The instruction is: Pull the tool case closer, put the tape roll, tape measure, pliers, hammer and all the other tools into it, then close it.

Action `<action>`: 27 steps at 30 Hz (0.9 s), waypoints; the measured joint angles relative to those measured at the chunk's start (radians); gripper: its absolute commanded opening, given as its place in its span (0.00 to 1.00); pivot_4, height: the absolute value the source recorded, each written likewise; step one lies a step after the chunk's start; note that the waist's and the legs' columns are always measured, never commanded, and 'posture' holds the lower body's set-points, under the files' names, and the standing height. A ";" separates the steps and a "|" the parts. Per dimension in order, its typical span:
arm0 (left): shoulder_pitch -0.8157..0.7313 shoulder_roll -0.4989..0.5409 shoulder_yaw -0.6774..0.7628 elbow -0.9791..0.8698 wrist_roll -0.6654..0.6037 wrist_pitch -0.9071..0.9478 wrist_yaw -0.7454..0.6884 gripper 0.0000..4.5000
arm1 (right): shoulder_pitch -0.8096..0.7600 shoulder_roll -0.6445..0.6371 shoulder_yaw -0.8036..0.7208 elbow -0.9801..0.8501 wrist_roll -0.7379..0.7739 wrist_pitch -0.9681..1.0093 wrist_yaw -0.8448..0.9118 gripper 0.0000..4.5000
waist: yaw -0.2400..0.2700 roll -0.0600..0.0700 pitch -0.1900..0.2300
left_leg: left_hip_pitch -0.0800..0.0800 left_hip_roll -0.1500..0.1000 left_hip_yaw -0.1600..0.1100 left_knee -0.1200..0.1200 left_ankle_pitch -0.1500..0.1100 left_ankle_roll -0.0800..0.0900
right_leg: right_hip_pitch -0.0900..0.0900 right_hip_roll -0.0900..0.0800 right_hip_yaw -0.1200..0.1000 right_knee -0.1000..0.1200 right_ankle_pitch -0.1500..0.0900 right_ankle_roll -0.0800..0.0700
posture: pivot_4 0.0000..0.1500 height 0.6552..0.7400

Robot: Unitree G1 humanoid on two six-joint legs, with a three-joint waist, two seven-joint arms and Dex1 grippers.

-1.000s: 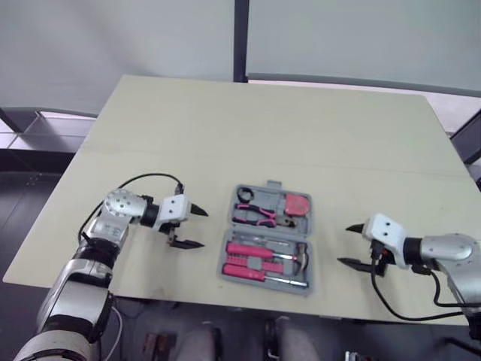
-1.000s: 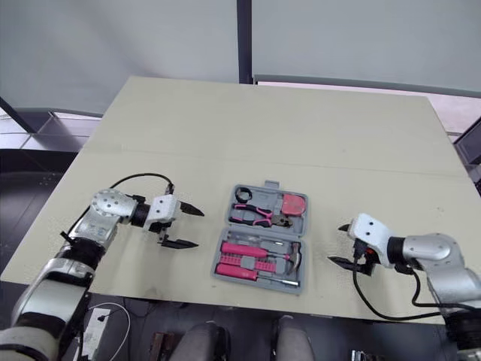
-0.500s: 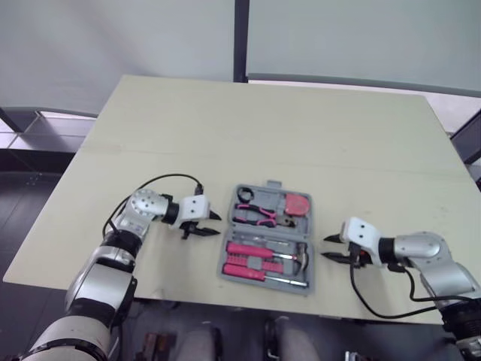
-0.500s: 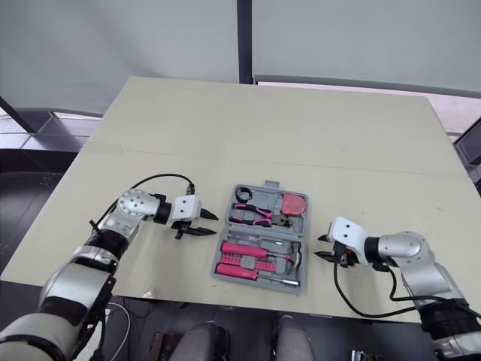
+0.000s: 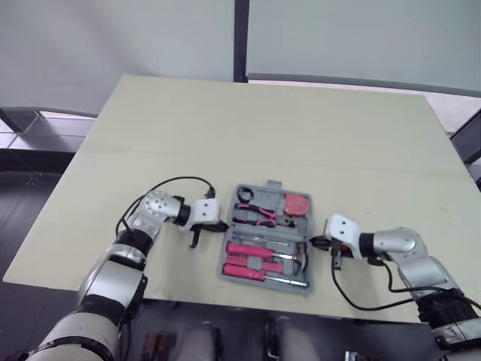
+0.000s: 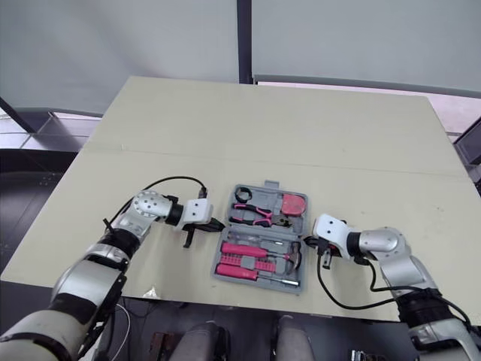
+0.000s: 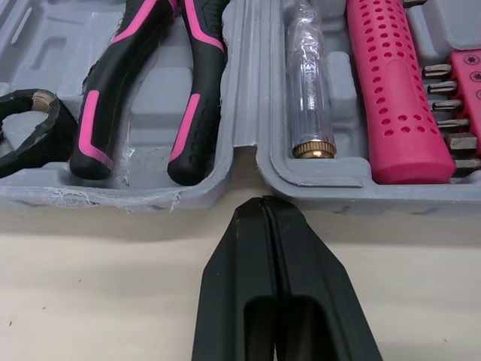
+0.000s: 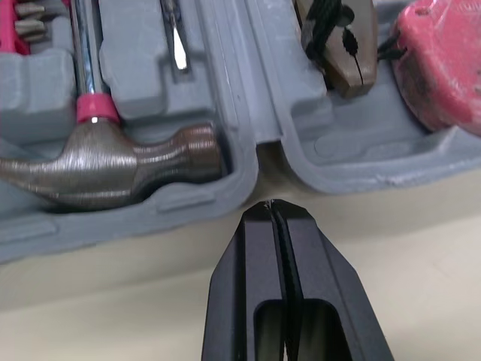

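The grey tool case (image 5: 255,189) lies open near the table's front edge, both halves flat. In it sit the black tape roll (image 7: 22,131), pink-handled pliers (image 7: 188,90), pink tape measure (image 8: 443,68), hammer (image 8: 113,162), a clear tester screwdriver (image 7: 308,83) and a pink driver handle (image 7: 383,90). My left gripper (image 5: 222,225) is shut and empty, its tip (image 7: 263,207) at the case's left edge where the two halves meet. My right gripper (image 5: 314,242) is shut and empty too, its tip (image 8: 270,210) at the same seam on the right edge.
The beige table (image 5: 263,128) stretches wide behind the case. A dark post (image 5: 240,37) stands beyond the far edge. Black cables loop from each wrist over the table near the front edge.
Both grippers have closed from wide open and moved inward, the left one rightward and the right one leftward, up to the case's two side edges. The case has not moved.
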 measured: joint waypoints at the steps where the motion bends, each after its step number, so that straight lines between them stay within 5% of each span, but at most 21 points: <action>1: 0.004 -0.003 0.000 -0.003 0.000 0.006 0.004 0.01 | -0.001 0.005 0.000 0.000 -0.003 0.001 -0.003 0.01 | -0.002 0.000 0.000 | 0.000 0.000 0.000 0.000 0.000 0.000 | 0.000 0.000 0.000 0.000 0.000 0.000 | 1.00 1.00; 27: 0.285 0.023 0.029 -0.485 -0.037 0.299 0.079 0.01 | 0.139 0.008 -0.049 -0.176 0.003 0.109 -0.041 0.01 | -0.015 0.000 0.000 | 0.001 0.000 -0.003 0.000 0.000 0.000 | 0.002 -0.004 -0.001 0.000 0.000 0.000 | 1.00 1.00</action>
